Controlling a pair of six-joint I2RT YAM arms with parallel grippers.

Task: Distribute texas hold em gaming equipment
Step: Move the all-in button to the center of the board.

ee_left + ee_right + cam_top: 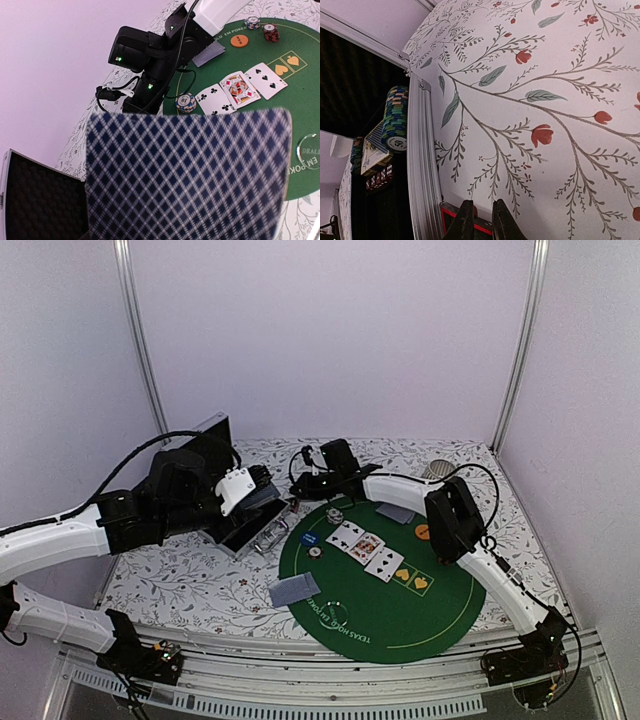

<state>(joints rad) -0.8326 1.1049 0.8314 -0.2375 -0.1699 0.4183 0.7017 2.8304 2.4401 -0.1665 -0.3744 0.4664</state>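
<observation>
- Floral-cloth table (180, 575) carried a round green felt mat (400, 615), right of centre.
- Open aluminium case (250, 535) sat just left of the mat. The cased chip stack (395, 120) and some cards stood inside by the rim.
- Left gripper (228, 502) hung over the case, clamped on a check-backed card (190, 175) that was clear of the table.
- Right gripper (483, 201) was low at the case rim, fingers nearly together over a black red-edged triangle (448, 220). Couldn't tell if it gripped it.
- Three face-up cards (367, 546) lay in a row mid-mat. One face-down card (395, 512) lay behind them, and another grey-backed card (294, 589) lay across the mat's left edge.
- Mat chip stack (333, 515) stood far-left on the mat, with the blue disc (309, 538) and white disc (315, 551) near it and the orange disc (422, 531) further right.
</observation>
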